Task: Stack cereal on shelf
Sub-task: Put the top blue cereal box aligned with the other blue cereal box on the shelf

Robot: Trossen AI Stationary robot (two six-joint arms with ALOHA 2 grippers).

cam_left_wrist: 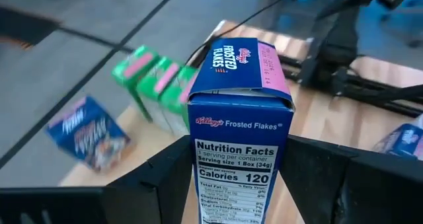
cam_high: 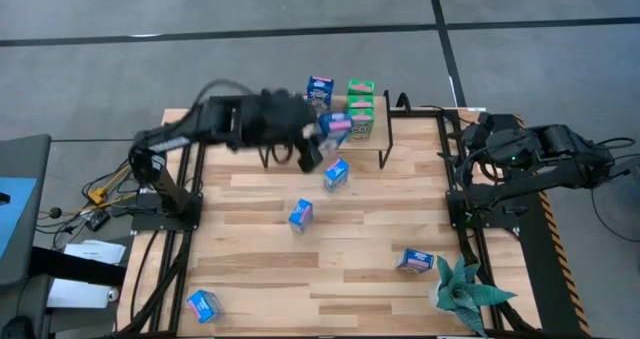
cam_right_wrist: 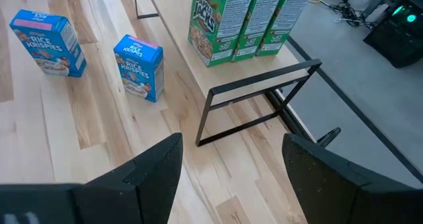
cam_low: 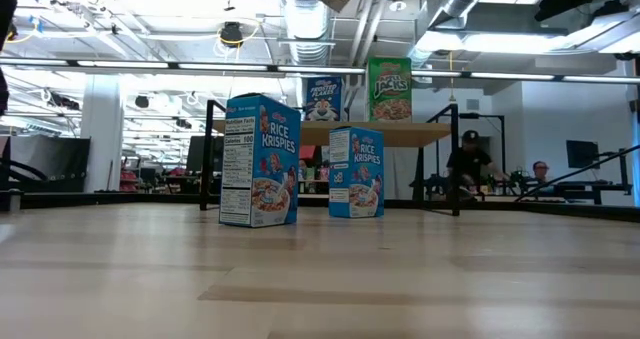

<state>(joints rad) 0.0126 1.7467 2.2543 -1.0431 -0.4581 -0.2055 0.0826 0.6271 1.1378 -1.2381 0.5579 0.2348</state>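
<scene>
My left gripper (cam_high: 330,137) reaches over the shelf (cam_high: 340,101) at the table's far side and is shut on a blue Frosted Flakes box (cam_left_wrist: 239,112) with a pink top. On the shelf's board (cam_low: 400,135) stand three green boxes (cam_right_wrist: 246,19) in a row and one blue box (cam_high: 320,89). Two Rice Krispies boxes (cam_low: 258,161), (cam_low: 356,171) stand upright on the table in front of the shelf. Two more blue boxes (cam_high: 415,261), (cam_high: 203,305) lie nearer the near edge. My right gripper (cam_right_wrist: 231,159) is open, by the table's right edge, facing the shelf. My left gripper pinches the Frosted Flakes box between its two fingers (cam_left_wrist: 168,178), one on each broad face, with the narrow nutrition panel (cam_left_wrist: 236,174) facing the wrist camera. The fingers come from the table's left. The box is lifted clear, above the shelf next to the green boxes.
A teal spiky plant (cam_high: 465,294) stands at the table's near right corner. The shelf's thin black legs (cam_right_wrist: 238,115) rest on the table. The right arm's base and cables (cam_high: 480,194) line the right edge. People sit in the room beyond the table (cam_low: 470,159).
</scene>
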